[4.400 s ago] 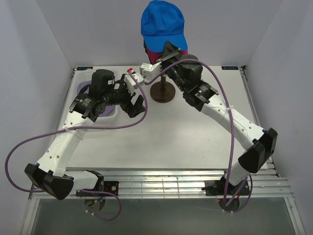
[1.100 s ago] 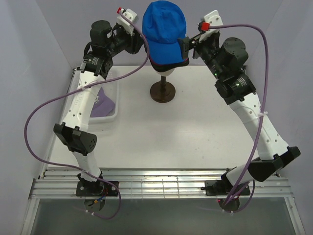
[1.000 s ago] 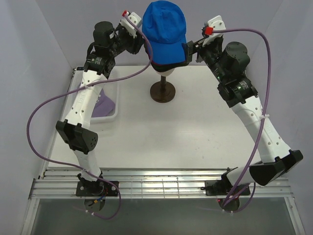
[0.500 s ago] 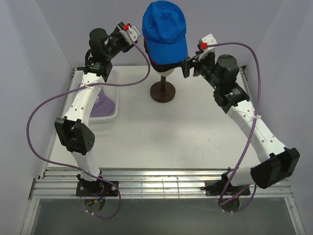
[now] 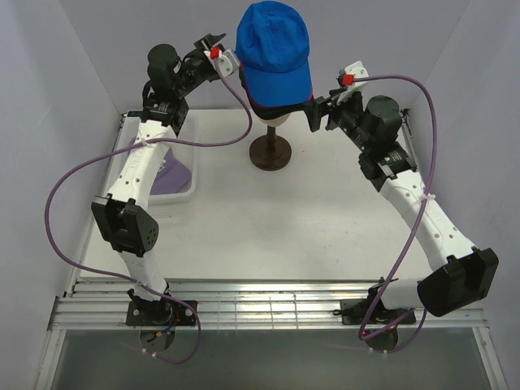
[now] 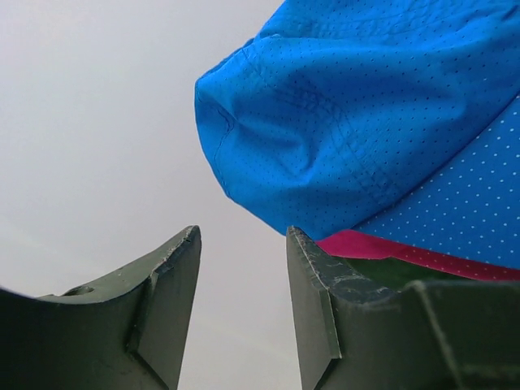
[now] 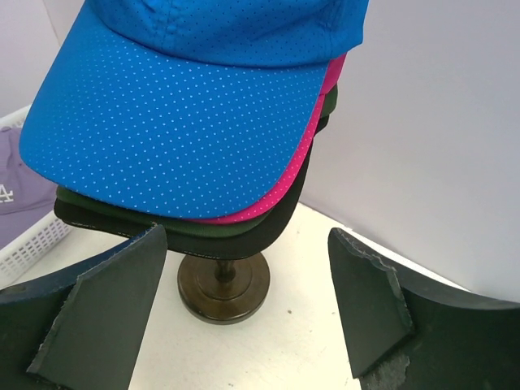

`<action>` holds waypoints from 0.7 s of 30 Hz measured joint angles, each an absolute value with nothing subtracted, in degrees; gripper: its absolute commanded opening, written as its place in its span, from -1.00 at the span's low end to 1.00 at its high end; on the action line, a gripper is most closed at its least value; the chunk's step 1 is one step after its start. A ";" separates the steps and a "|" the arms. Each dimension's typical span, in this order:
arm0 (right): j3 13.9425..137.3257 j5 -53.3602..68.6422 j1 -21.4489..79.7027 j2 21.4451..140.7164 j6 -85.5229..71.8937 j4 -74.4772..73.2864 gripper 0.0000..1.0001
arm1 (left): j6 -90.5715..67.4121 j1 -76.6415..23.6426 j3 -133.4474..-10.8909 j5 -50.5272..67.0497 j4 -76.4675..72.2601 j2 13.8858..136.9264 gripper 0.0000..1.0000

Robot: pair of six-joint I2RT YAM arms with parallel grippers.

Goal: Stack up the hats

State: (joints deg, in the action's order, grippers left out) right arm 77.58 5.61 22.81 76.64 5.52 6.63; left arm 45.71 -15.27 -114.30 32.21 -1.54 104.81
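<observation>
we see the left gripper (image 6: 241, 237) partly open and empty, its fingers just below the back of the blue cap (image 6: 366, 106); whether they touch is unclear. the right gripper (image 7: 248, 236) gapes wide, empty, facing the brims just beyond its fingers. four caps sit stacked there: blue on top, then magenta (image 7: 317, 130), dark green (image 7: 203, 230) and black (image 7: 280, 215), above a brown stand (image 7: 223, 284). a fifth, lavender cap (image 7: 10, 183), cut off at the edge, lies in a white basket (image 7: 32, 236) to that gripper's left.

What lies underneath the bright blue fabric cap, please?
Brims of a magenta cap, a dark green cap and a black cap show beneath the blue cap; their crowns are covered.
</observation>
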 measured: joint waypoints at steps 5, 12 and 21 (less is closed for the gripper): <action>77.08 6.46 22.39 76.53 4.62 7.11 0.70 | 47.09 -15.84 -114.50 32.56 -1.56 105.51 0.07; 76.93 7.05 21.52 75.44 4.62 7.09 0.71 | 49.19 -16.08 -114.32 32.34 -0.86 107.20 0.07; 75.94 8.25 20.95 73.71 4.60 7.49 0.71 | 48.69 -16.03 -114.50 32.36 -0.49 107.59 0.06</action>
